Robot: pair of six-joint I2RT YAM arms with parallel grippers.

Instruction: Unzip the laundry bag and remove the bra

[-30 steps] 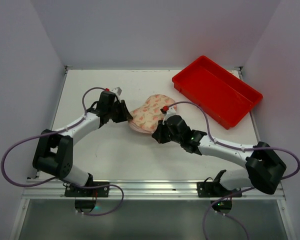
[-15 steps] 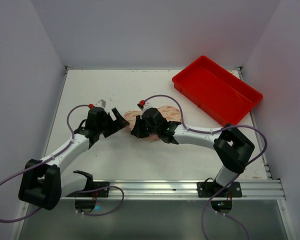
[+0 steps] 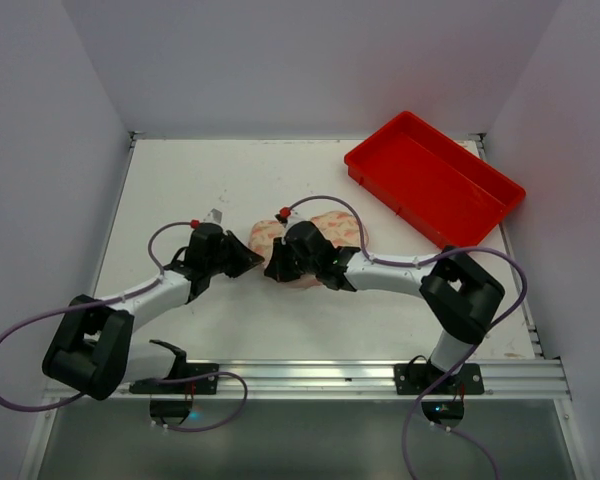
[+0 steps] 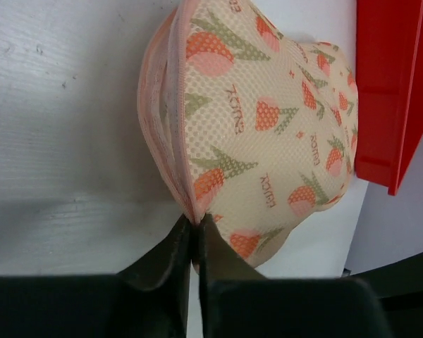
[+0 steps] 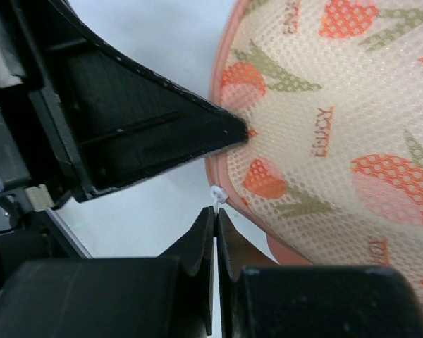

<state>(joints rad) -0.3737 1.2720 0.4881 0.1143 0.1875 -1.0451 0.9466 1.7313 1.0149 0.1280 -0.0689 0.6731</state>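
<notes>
White counter [image 3: 280,330] carries the zipped laundry bag [image 4: 268,120] near its middle; left jaws pinch its pink edging [image 4: 170,127] narrowly, likely anchoring it; right jaws, closed tight, nip a small white tab [image 5: 216,193], seemingly the zipper pull.

Only the laundry bag [image 4: 268,120] carries lettering — a short orange word [image 5: 321,132] repeated among its printed tulips [image 5: 388,186], turned sideways or upside down. In the right wrist view it looks like "ENJOY" — the mesh weave blurs the letters.
</notes>
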